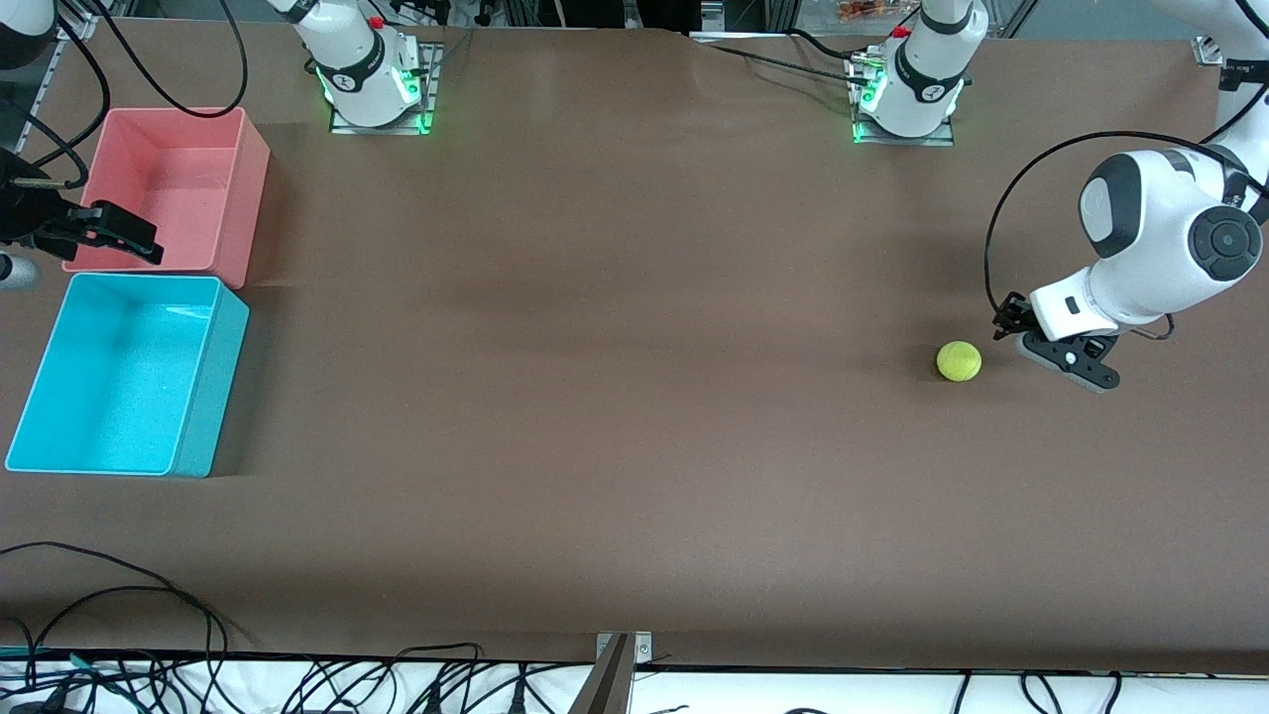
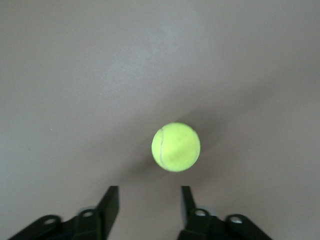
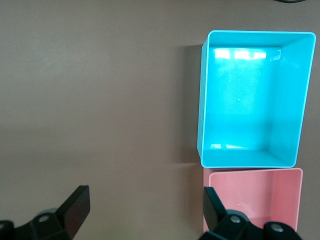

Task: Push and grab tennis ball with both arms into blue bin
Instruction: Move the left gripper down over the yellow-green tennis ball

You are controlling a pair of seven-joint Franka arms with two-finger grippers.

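Note:
The tennis ball (image 1: 959, 361) lies on the brown table toward the left arm's end; it also shows in the left wrist view (image 2: 176, 147). My left gripper (image 1: 1069, 362) is well above the table, higher than the ball and to its side, open and empty (image 2: 148, 200), with the ball below and ahead of its fingertips and apart from them. The blue bin (image 1: 213, 387) stands at the right arm's end, empty, and shows in the right wrist view (image 3: 202, 100). My right gripper (image 1: 124, 236) hangs over the pink bin's edge next to the blue bin, wide open and empty (image 3: 145, 205).
A pink-red bin (image 1: 248, 198), empty, stands against the blue bin, farther from the front camera; it shows in the right wrist view (image 3: 295, 200). Cables lie along the table's front edge (image 1: 149, 595). The arm bases (image 1: 372, 89) (image 1: 907, 99) stand at the back.

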